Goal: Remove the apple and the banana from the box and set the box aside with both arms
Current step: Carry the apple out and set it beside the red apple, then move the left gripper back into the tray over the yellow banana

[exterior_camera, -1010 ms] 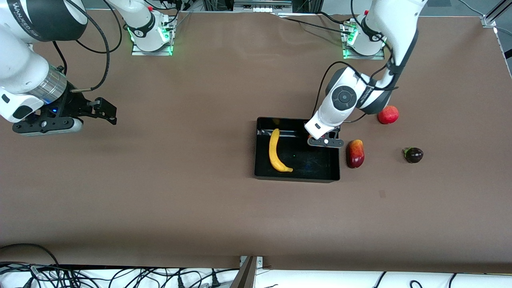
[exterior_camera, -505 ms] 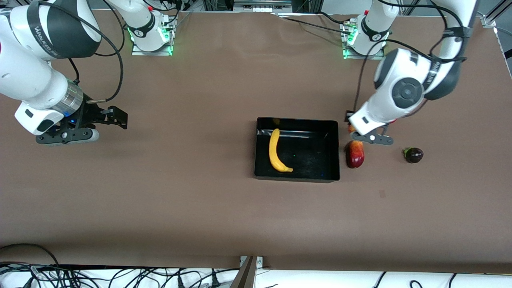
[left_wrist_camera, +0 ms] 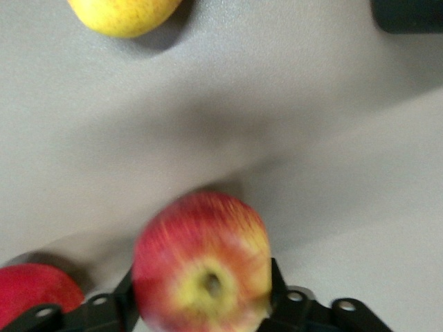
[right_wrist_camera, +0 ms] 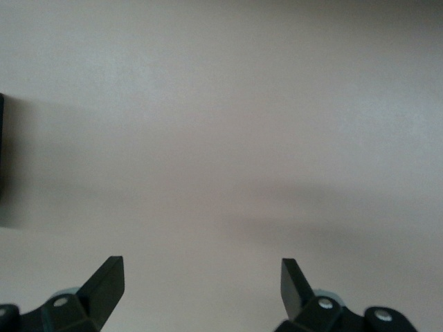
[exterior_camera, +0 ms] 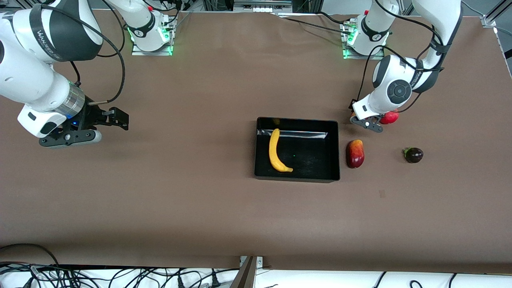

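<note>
Apple (left_wrist_camera: 202, 266): red skin streaked yellow, pale yellow around the stem pit, which faces the left wrist camera. It sits clamped between the two fingers (left_wrist_camera: 280, 294) of the left tool (exterior_camera: 365, 122), one finger on each flank.

Left tool hangs over bare desk (exterior_camera: 200, 208), just beside the pomegranate (exterior_camera: 391, 117), a plain round red fruit showing at the tool's edge.

Mango (exterior_camera: 355, 153): oblong, dark red fading to yellow at one end, lying on the desk near the left tool, nearer the front camera than it.

Box (exterior_camera: 297, 176): shallow black tray, glossy low walls, close beside the mango. Banana (exterior_camera: 276, 152), long and yellow, lies inside it.

Purple fruit (exterior_camera: 413, 155), small and dark with a green stem, well apart from the mango.

Right tool (exterior_camera: 98, 120): waiting over bare desk at the right arm's end, fingers (right_wrist_camera: 107, 280) spread wide, gripping nothing.
</note>
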Available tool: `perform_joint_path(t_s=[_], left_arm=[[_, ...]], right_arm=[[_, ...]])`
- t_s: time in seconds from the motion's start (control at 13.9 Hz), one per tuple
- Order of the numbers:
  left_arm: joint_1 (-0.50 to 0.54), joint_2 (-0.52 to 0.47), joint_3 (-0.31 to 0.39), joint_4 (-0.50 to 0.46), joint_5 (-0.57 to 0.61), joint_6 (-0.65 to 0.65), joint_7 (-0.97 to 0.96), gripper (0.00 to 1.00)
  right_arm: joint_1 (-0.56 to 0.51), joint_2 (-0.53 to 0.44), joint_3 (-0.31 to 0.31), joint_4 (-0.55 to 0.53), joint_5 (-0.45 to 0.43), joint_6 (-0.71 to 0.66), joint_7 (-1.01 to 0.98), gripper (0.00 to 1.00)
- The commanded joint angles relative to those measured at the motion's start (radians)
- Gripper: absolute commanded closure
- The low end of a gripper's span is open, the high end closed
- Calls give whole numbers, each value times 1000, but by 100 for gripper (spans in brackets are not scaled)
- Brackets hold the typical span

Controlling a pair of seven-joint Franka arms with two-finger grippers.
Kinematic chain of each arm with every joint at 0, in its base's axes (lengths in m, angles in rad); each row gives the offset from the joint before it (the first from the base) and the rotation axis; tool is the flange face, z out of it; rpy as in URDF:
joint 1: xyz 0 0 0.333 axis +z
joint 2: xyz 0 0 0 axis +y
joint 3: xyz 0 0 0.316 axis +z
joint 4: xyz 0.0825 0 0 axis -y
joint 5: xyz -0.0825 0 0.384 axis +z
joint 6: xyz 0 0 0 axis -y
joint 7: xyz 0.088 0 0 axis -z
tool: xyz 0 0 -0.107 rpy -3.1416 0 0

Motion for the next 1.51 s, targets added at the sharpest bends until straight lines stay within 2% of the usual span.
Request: perform_joint_path(t_s=[0.0, 0.29, 0.43, 0.5, 0.58, 0.72, 0.94, 1.15, 1.44], left_arm=[[5, -63, -5, 33, 0, -27, -46, 0], [-59, -65, -22, 352, -14, -357, -242, 0], [-117, 18, -55, 487, -23, -367, -409, 0], [-146, 102, -99, 579, -51, -360, -506, 0], [-183, 180, -111, 665, -45, -360, -593, 0], [-225, 300, -120, 776, -39, -325, -643, 0], [-288, 395, -124, 767, 6, -140, -643, 0], [-311, 440, -129, 738, 91, -92, -640, 0], [-319, 439, -143, 664, 101, -23, -633, 0]], right_arm=[[18, 12, 0, 24, 3, 24, -22, 0], [26, 12, -2, 33, 0, 30, -25, 0], [27, 12, 0, 47, 1, 30, -25, 0], [32, 12, 0, 53, 1, 30, -22, 0], [43, 12, 0, 53, -3, 30, -22, 0], [44, 12, -2, 53, -8, 30, -22, 0], [43, 12, -3, 53, -8, 30, -18, 0], [44, 13, -3, 53, -8, 30, -14, 0], [43, 12, -3, 53, -8, 30, -13, 0]])
